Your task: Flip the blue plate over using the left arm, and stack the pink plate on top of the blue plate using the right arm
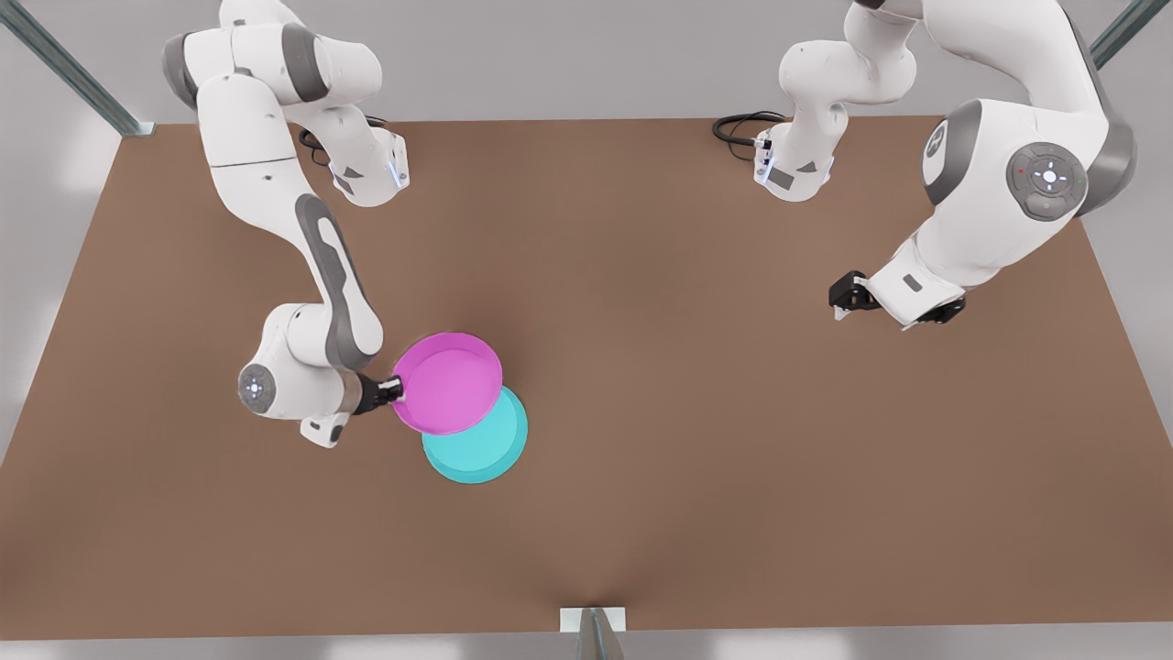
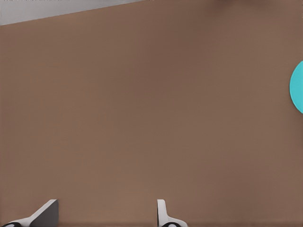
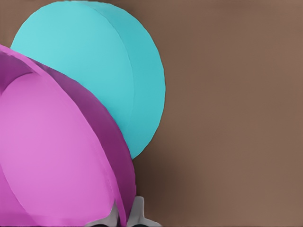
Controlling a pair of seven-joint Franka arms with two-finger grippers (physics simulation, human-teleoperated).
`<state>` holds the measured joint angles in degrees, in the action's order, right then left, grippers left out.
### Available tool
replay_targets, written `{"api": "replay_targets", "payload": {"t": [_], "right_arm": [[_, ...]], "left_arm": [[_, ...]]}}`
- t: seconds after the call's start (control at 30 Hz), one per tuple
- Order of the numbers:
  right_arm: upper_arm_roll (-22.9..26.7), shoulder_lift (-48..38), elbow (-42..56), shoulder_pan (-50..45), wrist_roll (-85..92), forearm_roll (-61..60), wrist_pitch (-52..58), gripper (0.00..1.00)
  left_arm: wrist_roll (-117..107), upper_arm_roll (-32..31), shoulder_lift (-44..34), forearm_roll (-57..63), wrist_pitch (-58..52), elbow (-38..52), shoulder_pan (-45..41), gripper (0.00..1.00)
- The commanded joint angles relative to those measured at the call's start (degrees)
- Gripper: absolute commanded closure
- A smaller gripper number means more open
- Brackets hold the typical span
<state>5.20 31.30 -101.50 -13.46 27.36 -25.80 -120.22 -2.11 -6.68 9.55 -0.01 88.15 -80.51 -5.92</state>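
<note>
The pink plate (image 1: 449, 383) (image 3: 57, 156) hangs tilted above the brown table, its lighter inside facing up. My right gripper (image 1: 396, 390) (image 3: 125, 210) is shut on its rim, at the front view's left. The plate overlaps the far edge of the blue plate (image 1: 486, 449) (image 3: 94, 61), which lies flat on the table with a smooth flat face up. Its edge also shows in the left wrist view (image 2: 298, 87). My left gripper (image 1: 843, 298) (image 2: 106, 208) waits open over bare table at the front view's right, far from both plates.
Black cables (image 1: 738, 128) lie by the arm bases at the back of the table (image 1: 641, 367). Metal frame posts stand at the back corners (image 1: 82, 78) and at the middle of the front edge (image 1: 594, 632).
</note>
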Motion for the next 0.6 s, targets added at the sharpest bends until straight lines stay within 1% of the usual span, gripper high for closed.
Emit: {"api": "replay_targets", "payload": {"t": [0.0, 0.1, 0.23, 0.27, 0.33, 0.37, 0.43, 0.47, 0.5, 0.53, 0.57], "right_arm": [[0.0, 0.4, 0.6, -0.1, -0.3, 0.5, -0.2, 0.79], [-0.1, 3.9, 5.3, -1.7, -1.9, -0.7, -0.6, 0.79], [-0.1, 4.8, 7.3, -1.7, -3.5, -0.7, -0.6, 0.79], [-0.1, 4.8, 7.4, -2.5, -4.5, -0.7, -0.6, 0.69], [-0.1, 4.8, 8.7, -2.6, -7.1, -0.6, -0.6, 0.32], [-0.1, 4.8, 8.7, -2.8, -7.1, -0.7, -0.6, 0.24], [-0.1, 4.8, 8.7, -2.8, -7.1, -0.7, -0.6, 0.12], [-0.1, 4.8, 8.7, -2.8, -7.1, -0.7, -0.6, 0.09], [-0.1, 4.8, 8.7, -2.8, -7.1, -0.7, -0.6, 0.08], [-0.1, 4.2, 8.7, -2.8, -7.1, -0.7, -0.2, 0.03], [-0.1, 0.9, 8.4, -2.5, -7.1, 0.1, 1.5, 0.03]], "left_arm": [[0.0, 0.0, 0.0, 0.0, 0.0, 0.0, 0.0, 0.00], [0.0, 0.0, 0.0, 0.0, 0.1, 0.0, 0.1, 0.00], [0.0, 0.0, 0.2, 0.0, 0.1, 0.0, 0.0, 0.00], [0.0, 0.0, 0.2, -0.1, 0.1, 0.0, 0.1, 0.00], [0.0, 0.0, 0.3, 0.0, 0.2, 0.0, 0.1, 0.00], [0.0, 0.0, 0.3, 0.0, 0.2, 0.0, 0.1, 0.00], [0.0, 0.0, 0.4, 0.0, 0.2, 0.0, 0.0, 0.00], [0.0, 0.0, 0.4, 0.0, 0.2, 0.0, 0.0, 0.00], [0.0, 0.0, 0.4, 0.0, 0.2, 0.0, 0.0, 0.00], [0.0, 0.0, 0.4, 0.0, 0.2, 0.0, 0.0, 0.00], [0.0, 0.0, 0.4, 0.0, 0.3, 0.0, 0.0, 0.00]]}}
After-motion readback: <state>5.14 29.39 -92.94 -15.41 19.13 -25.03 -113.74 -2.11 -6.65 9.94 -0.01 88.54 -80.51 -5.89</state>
